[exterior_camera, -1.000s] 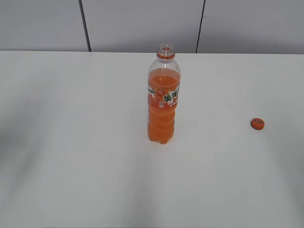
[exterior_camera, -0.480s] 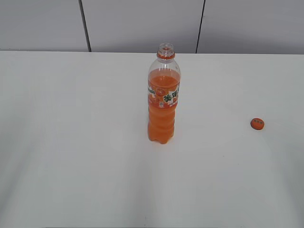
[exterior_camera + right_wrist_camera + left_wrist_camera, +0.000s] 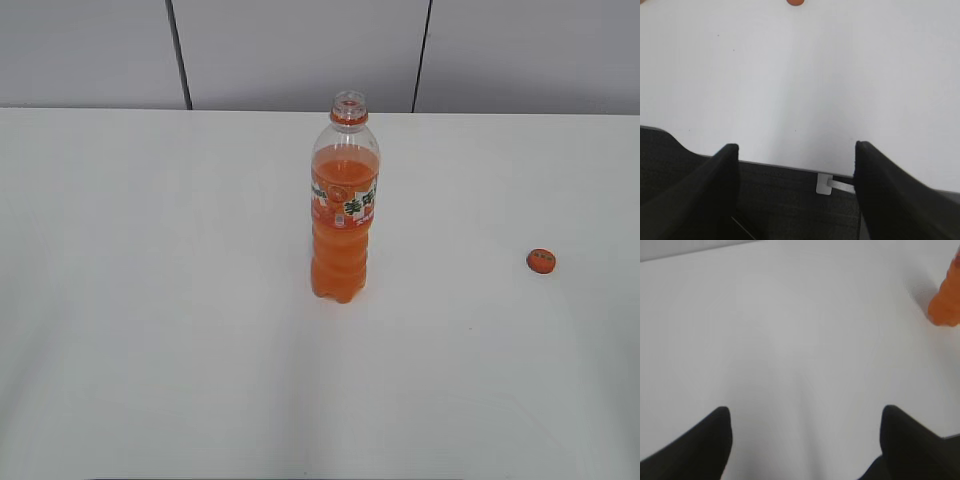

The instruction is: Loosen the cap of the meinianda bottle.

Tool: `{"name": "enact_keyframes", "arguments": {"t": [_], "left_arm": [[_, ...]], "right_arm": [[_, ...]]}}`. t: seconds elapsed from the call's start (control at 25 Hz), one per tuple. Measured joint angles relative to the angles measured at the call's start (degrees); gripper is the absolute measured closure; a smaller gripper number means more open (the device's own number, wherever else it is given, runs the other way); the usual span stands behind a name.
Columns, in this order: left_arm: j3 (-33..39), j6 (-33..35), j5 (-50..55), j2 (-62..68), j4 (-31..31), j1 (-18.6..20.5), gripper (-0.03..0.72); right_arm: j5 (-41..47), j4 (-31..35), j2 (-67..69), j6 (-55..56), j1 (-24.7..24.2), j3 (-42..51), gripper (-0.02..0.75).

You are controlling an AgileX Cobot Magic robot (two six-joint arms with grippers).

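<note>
The meinianda bottle (image 3: 345, 215) stands upright mid-table, its clear neck open above the orange neck ring. Its orange base shows at the right edge of the left wrist view (image 3: 946, 305). The orange cap (image 3: 541, 261) lies flat on the table to the right, apart from the bottle; it shows at the top edge of the right wrist view (image 3: 795, 2). Neither gripper appears in the exterior view. My left gripper (image 3: 805, 415) is open and empty over bare table. My right gripper (image 3: 796, 150) is open and empty over the table's near edge.
The white table (image 3: 150, 300) fills the exterior view, with a grey panelled wall (image 3: 300, 50) behind. In the right wrist view the table's front edge (image 3: 790, 165) meets dark flooring, with a small white tag (image 3: 824, 183) under the edge.
</note>
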Motion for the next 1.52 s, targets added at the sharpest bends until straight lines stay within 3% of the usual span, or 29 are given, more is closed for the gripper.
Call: {"name": "enact_keyframes", "arguments": {"t": [0.24,0.48,1.28,1.52], "left_arm": [[0.0,0.0,0.2,-9.5,-0.11,0.0,0.136],[0.0,0.0,0.38,-9.81,-0.14,0.0,0.136],[0.0,0.0,0.4,-9.97,-0.26,0.08,0.136],[0.0,0.0,0.4,-9.97,-0.26,5.44,0.136]], "right_arm": [[-1.15,0.0,-5.61,0.0,0.0,0.35,0.204],[-2.47,0.08,-14.26,0.0,0.0,0.79,0.204],[-4.92,-0.04,-14.77,0.29,0.0,1.79,0.204],[-4.92,-0.04,-14.77,0.29,0.0,1.79,0.204]]}}
